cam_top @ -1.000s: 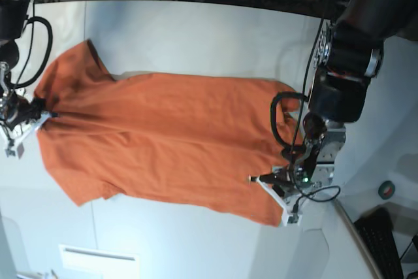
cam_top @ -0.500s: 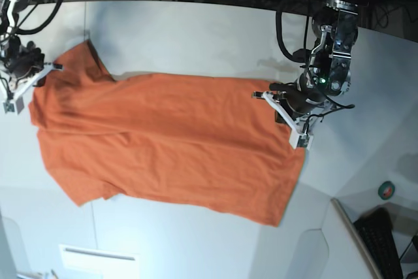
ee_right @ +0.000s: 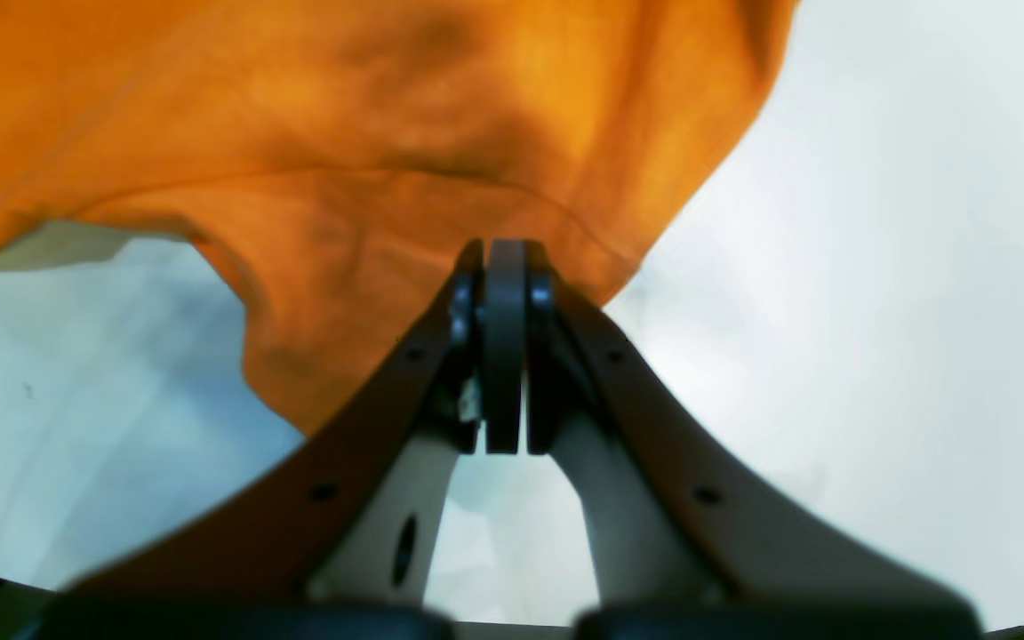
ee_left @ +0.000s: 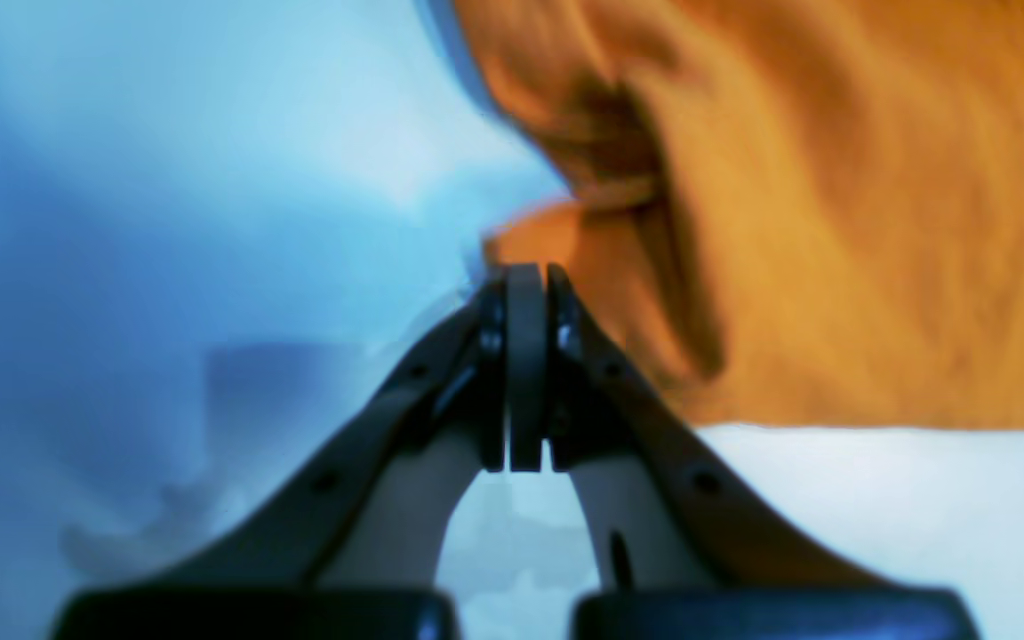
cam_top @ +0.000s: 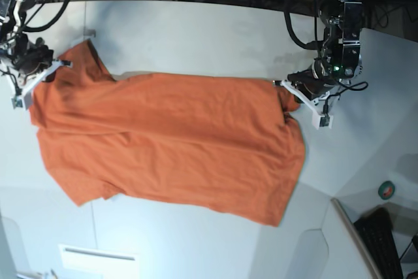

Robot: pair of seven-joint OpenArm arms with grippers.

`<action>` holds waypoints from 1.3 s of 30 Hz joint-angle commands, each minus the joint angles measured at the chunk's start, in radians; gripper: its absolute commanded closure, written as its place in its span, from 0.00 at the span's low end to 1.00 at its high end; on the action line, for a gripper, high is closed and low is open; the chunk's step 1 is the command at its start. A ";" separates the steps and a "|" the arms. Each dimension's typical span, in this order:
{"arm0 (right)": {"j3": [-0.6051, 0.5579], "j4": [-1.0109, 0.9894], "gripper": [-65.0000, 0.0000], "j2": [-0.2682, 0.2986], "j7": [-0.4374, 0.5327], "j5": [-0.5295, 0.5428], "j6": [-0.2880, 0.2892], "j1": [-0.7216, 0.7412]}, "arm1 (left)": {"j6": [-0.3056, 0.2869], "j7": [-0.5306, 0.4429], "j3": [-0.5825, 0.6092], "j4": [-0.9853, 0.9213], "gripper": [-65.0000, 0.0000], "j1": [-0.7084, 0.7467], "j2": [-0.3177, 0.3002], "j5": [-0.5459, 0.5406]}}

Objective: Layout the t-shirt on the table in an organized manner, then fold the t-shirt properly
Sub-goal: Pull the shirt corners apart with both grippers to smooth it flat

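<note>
On the left of the base view, the right gripper [cam_top: 64,63], its fingers closed together, hangs over a sleeve corner of the orange t-shirt [cam_top: 157,106]; its wrist view shows cloth beneath the tips and none pinched between them, though whether they touch it cannot be told. It is probably placed there because that corner is a good spot to take hold for tidying or folding. Across the middle, the t-shirt lies on the white table [cam_top: 189,37], stretched sideways, one long layer doubled over another, with a ridge running along its length and the lower layer showing toward the bottom. This looks like a fold partly made, the layers laid so that one long edge sits near the other. On the right, the left gripper [cam_top: 277,83] is over the other upper corner, where the cloth bunches into a small tuck. Its fingers are also closed, with no fabric seen between them; contact is unclear. It seems positioned to straighten that bunched end, so both ends can match.
</note>
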 commanded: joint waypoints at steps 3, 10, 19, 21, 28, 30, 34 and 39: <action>0.004 0.016 1.00 0.012 0.015 0.008 0.002 0.009 | -0.004 -0.020 0.010 0.012 1.00 -0.026 0.002 0.004; 0.002 -0.089 1.00 0.022 0.017 0.008 0.002 0.045 | 0.002 -0.021 0.061 -0.106 1.00 -0.068 0.002 0.002; 0.004 -0.201 1.00 0.022 0.077 0.005 -0.037 0.045 | 0.002 -0.020 -0.172 0.052 1.00 0.107 0.030 0.001; 0.002 -0.207 1.00 0.022 0.077 0.005 -0.064 0.026 | 0.002 -0.020 -0.201 0.104 1.00 0.139 0.039 0.001; 0.001 -0.141 1.00 0.046 0.034 0.005 -0.074 0.011 | 0.002 -0.020 -0.241 0.188 1.00 0.158 0.057 -0.004; 0.002 -0.053 1.00 0.043 -0.022 0.005 -0.077 -0.018 | 0.002 -0.020 -0.241 0.214 1.00 0.159 0.059 -0.004; 0.002 0.114 1.00 0.023 -0.074 0.007 -0.077 -0.090 | 0.002 -0.018 -0.243 0.247 1.00 0.162 0.064 -0.005; 0.013 0.214 1.00 0.003 -0.068 0.013 -0.073 -0.153 | -0.007 -0.016 -0.433 0.282 1.00 0.188 0.126 -0.137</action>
